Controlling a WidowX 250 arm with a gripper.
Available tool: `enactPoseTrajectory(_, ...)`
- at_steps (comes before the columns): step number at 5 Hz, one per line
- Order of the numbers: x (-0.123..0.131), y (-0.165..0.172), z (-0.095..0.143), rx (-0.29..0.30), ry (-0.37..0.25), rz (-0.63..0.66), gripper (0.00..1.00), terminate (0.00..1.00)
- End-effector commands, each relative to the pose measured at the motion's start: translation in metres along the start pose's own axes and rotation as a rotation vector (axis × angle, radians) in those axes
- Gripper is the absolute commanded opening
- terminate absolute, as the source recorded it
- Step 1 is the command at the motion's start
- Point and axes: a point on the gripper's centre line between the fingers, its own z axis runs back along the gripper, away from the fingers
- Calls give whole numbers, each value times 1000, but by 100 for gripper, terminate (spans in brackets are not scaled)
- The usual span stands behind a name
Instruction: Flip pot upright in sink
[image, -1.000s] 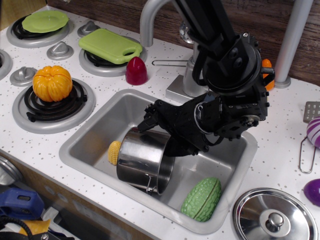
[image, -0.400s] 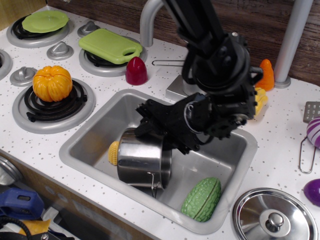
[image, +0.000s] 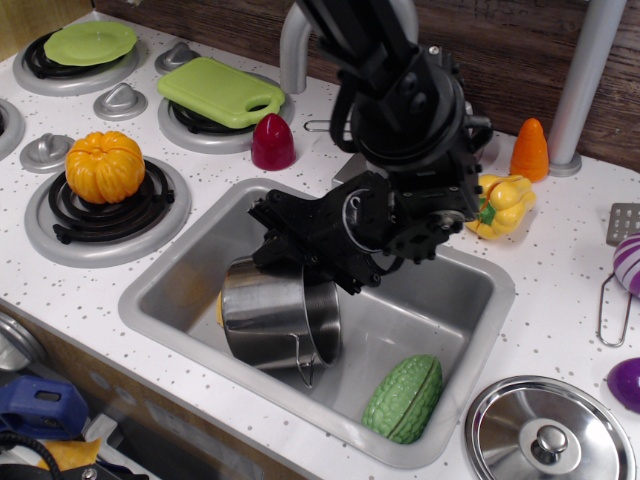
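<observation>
— Where's the pot (image: 275, 315)?
— In the sink (image: 455, 285), near the left side. Tipped over, shiny side showing, thin wire handle hanging near the front.
— And the tool (image: 295, 250)?
— Right on top of the pot, at its back edge. Black, big, touching the pot. Can't tell if open or pinched on the rim; too dark and hidden.
— Anything else in the sink?
— A bumpy green veggie (image: 404, 398), in the front right corner, apart from the pot.
— Around the sink?
— A white speckled worktop (image: 560, 290). Orange pumpkin (image: 105, 165) on a burner to the left. Round lid (image: 548, 431) with a knob at the front right. Red cone (image: 272, 141) behind the sink.
</observation>
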Motion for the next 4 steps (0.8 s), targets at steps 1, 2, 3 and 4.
enactPoseTrajectory(1, 11, -5, 10, -147, -79, 181, 0, 0)
enactPoseTrajectory(2, 13, -1, 12, -199, -96, 193, 0, 0)
enactPoseTrajectory(3, 12, 7, 8, -283, -150, 170, 0, 0)
enactPoseTrajectory(4, 13, 11, 6, -363, -196, 155, 0, 0)
